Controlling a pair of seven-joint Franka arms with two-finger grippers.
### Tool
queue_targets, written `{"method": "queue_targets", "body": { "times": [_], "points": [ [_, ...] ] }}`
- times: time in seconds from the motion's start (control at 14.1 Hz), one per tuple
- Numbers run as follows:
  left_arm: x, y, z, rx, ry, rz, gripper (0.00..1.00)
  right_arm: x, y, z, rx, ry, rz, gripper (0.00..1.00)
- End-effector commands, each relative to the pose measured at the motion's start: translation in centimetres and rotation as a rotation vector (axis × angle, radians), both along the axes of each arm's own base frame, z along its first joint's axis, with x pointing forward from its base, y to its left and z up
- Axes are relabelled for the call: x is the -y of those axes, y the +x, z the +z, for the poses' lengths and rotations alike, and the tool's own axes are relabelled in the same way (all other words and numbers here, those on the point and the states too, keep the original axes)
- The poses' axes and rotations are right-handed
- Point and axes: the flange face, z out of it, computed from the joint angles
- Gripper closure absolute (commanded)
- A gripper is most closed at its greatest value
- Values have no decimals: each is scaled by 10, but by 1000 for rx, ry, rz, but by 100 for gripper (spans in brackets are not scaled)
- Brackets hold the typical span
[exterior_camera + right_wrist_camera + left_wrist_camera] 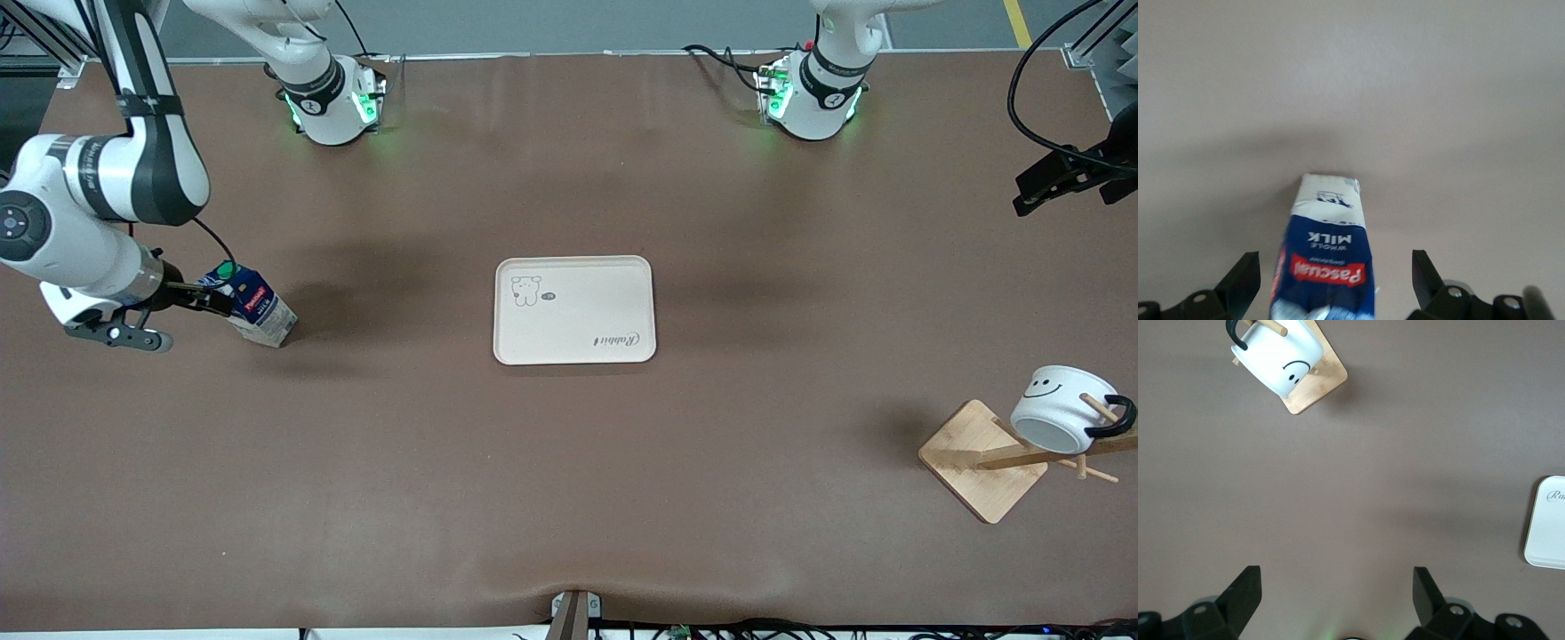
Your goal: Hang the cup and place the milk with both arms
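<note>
I see the milk upright between my right gripper's released fingers (left gripper also spread, waiting).

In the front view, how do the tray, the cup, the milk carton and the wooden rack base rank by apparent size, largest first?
1. Tray, clearly largest.
2. Wooden rack base.
3. Cup, close to the base in size and covering part of it, so these two are unsure.
4. Milk carton, smallest, partly hidden by the right gripper.

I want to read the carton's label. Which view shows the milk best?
The right wrist view: the milk fills the foreground between the open fingers, "MILK" lettering legible. The front view shows it small, tilted, green cap up. The left wrist view misses it.
</note>
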Motion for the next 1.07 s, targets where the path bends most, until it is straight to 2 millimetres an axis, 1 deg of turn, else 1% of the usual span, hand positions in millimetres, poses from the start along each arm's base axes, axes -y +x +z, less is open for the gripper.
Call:
{"method": "queue_targets", "body": {
  "times": [0.0, 0.07, 0.21, 0.36, 0.43, 0.5, 0.57, 0.64, 0.71, 0.78, 0.85, 0.92, 1.0],
  "points": [
    [0, -3, 3, 5, -23, 10, 0, -12, 16, 43, -36, 2, 213, 0],
    [1, -3, 3, 7, -26, 11, 0, -13, 24, 63, -45, 17, 263, 0],
    [2, -4, 5, 12, -41, 10, 0, -17, 40, 109, 25, 35, 252, 0],
    [3, -4, 5, 12, -43, 11, 0, -32, 57, 153, 129, 74, 259, 0],
    [3, -5, 6, 13, -42, 11, 0, -38, 63, 168, 152, 102, 260, 0],
    [2, -5, 6, 13, -44, 13, 0, -37, 62, 185, 151, 129, 246, 0],
    [2, -6, 7, 15, -44, 14, 0, -42, 61, 216, 180, 138, 248, 0],
    [2, -6, 7, 15, -44, 16, 0, -51, 61, 237, 202, 116, 270, 0],
    [2, -5, 7, 18, -44, 16, 0, -48, 61, 246, 213, 86, 273, 0],
    [2, -6, 8, 19, -43, 17, 0, -50, 61, 250, 215, 72, 284, 0],
    [0, -7, 8, 18, -43, 22, 0, -57, 53, 253, 196, 77, 289, 0],
    [-1, -8, 9, 20, -43, 23, 0, -58, 40, 251, 144, 79, 289, 0],
    [-1, -8, 9, 21, -43, 23, 0, -49, 33, 250, 115, 83, 271, 0]
  ]
}}
